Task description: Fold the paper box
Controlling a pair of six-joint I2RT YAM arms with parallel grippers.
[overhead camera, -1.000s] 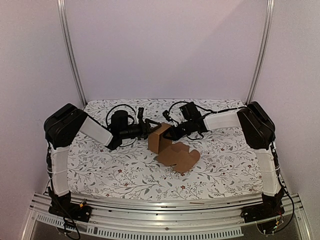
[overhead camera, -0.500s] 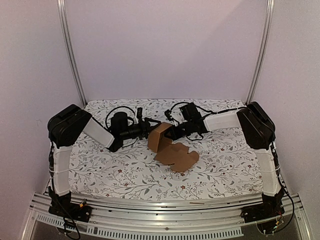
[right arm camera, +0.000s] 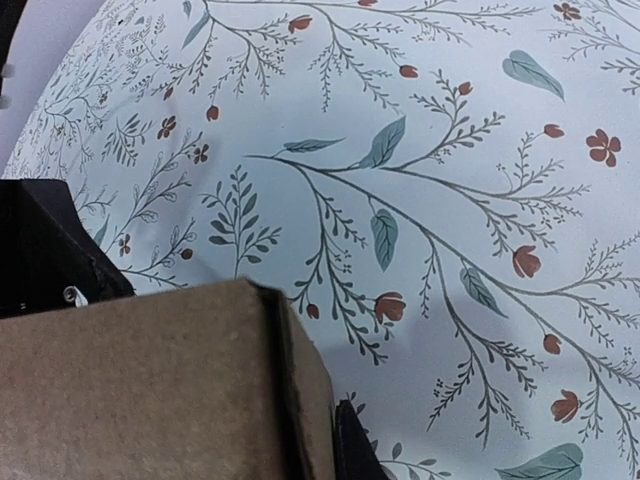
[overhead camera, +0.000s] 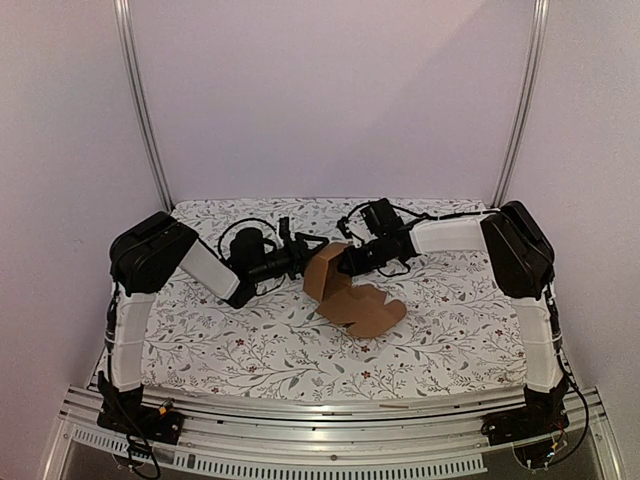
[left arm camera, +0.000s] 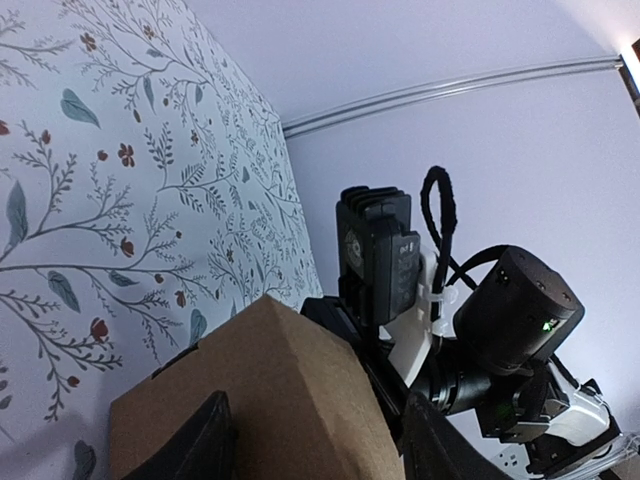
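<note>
The paper box [overhead camera: 345, 292] is plain brown cardboard on the floral cloth. One part stands folded up [overhead camera: 322, 272]; rounded tab flaps lie flat toward the front right [overhead camera: 372, 312]. My left gripper [overhead camera: 306, 256] reaches in from the left and my right gripper [overhead camera: 346, 261] from the right, both at the raised part. In the left wrist view the cardboard [left arm camera: 270, 390] fills the gap between the fingers [left arm camera: 205, 445] of my left gripper [left arm camera: 315, 445]. In the right wrist view a folded panel [right arm camera: 150, 380] has one finger [right arm camera: 352, 445] against its outer face; the other finger is hidden.
The floral cloth [overhead camera: 230, 340] covers the table, with white walls and metal posts [overhead camera: 145, 110] behind. The right arm's wrist and cables [left arm camera: 400, 270] show close behind the box in the left wrist view. An aluminium rail [overhead camera: 330, 410] runs along the near edge.
The left arm has pushed to the right. The raised part of the box has shifted right and now leans instead of standing square. The right gripper has stayed on it.
</note>
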